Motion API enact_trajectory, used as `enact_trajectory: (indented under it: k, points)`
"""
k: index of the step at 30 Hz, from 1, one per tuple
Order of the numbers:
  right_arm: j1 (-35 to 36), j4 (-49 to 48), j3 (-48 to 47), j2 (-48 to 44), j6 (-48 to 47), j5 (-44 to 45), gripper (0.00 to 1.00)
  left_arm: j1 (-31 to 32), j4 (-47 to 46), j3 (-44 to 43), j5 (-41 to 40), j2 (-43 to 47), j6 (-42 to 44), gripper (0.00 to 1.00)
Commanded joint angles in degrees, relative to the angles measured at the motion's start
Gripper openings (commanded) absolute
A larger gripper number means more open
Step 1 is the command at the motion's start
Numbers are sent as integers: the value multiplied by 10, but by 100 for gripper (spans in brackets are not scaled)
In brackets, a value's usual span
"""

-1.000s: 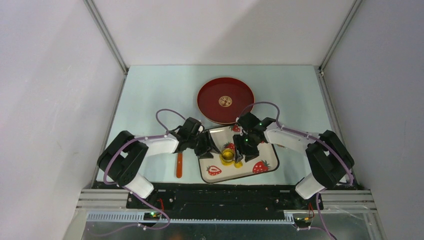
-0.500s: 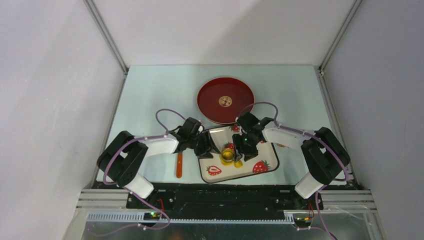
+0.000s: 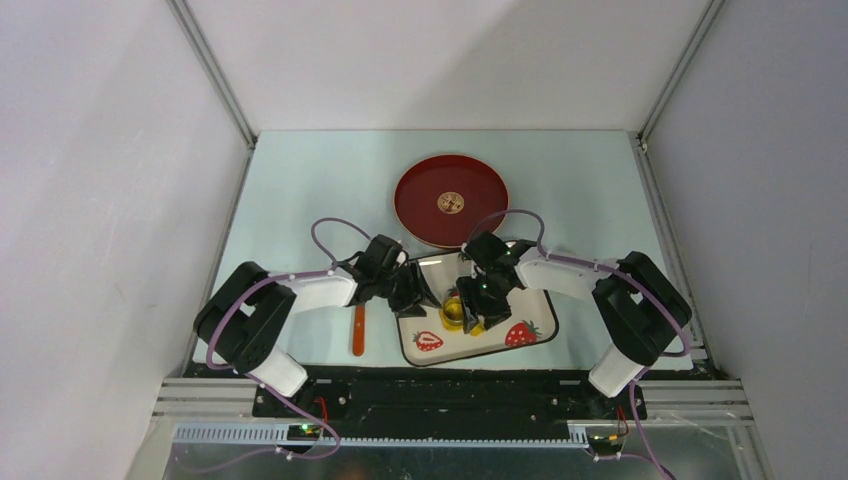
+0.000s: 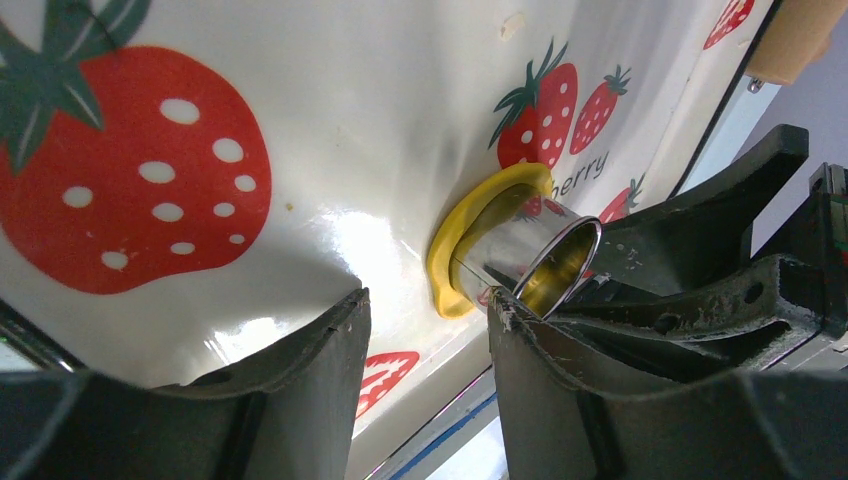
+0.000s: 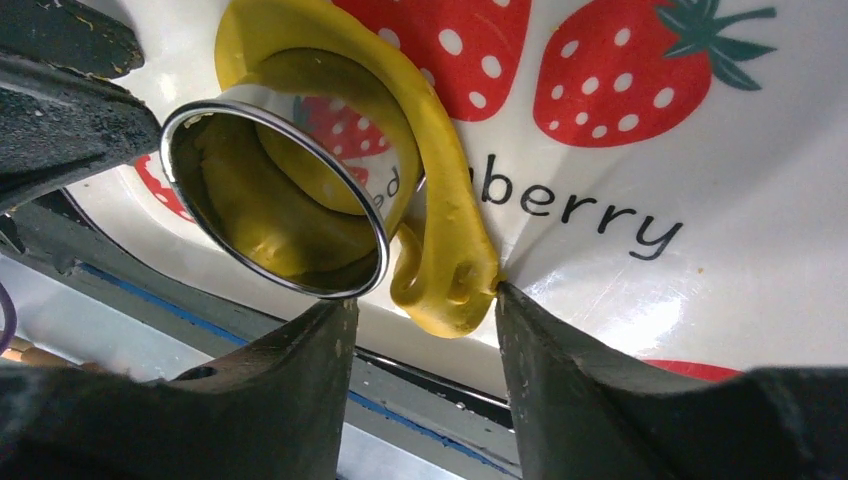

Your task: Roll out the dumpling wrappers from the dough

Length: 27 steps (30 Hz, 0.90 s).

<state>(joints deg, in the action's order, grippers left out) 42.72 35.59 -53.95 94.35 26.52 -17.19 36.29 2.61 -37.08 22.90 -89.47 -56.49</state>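
Note:
The yellow dough (image 5: 445, 215) lies on the strawberry-print tray (image 3: 470, 347) as a ragged band round a metal ring cutter (image 5: 280, 205). More yellow dough shows inside the ring, and no separate wrapper can be made out. My right gripper (image 5: 420, 300) is open. It straddles the dough's end lump, its right fingertip (image 5: 505, 295) touches the lump, and its other finger is under the cutter's rim. My left gripper (image 4: 425, 300) is open and empty on the cutter's (image 4: 530, 255) other side, one fingertip (image 4: 505, 305) at its rim. In the top view both grippers flank the cutter (image 3: 453, 312).
A red plate (image 3: 450, 200) with a gold-brown emblem sits behind the tray. An orange stick (image 3: 358, 330) lies on the table left of the tray, by the left arm. The tray's near rim and the table's front rail lie just beyond the fingers.
My right gripper has barely moved; it was already down at the cutter and the dough beside it. The left arm, cutter and tray have not moved.

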Motion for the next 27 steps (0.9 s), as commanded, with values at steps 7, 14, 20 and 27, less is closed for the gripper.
enact_trajectory:
  k: [7, 14, 20, 27]
  points:
    - [27, 16, -29, 39, 4, 55, 46, 1, 70, 28, -63, -13, 35, 55]
    - [58, 36, -50, 36, 11, 66, 39, 0, 70, 29, -65, -7, 34, 55]
    - [78, 54, -80, 37, 19, 70, 38, 0, 70, 29, -68, 12, 36, 55]
    - [114, 64, -120, 38, 37, 67, 35, -7, 72, 37, -82, 68, 36, 55]
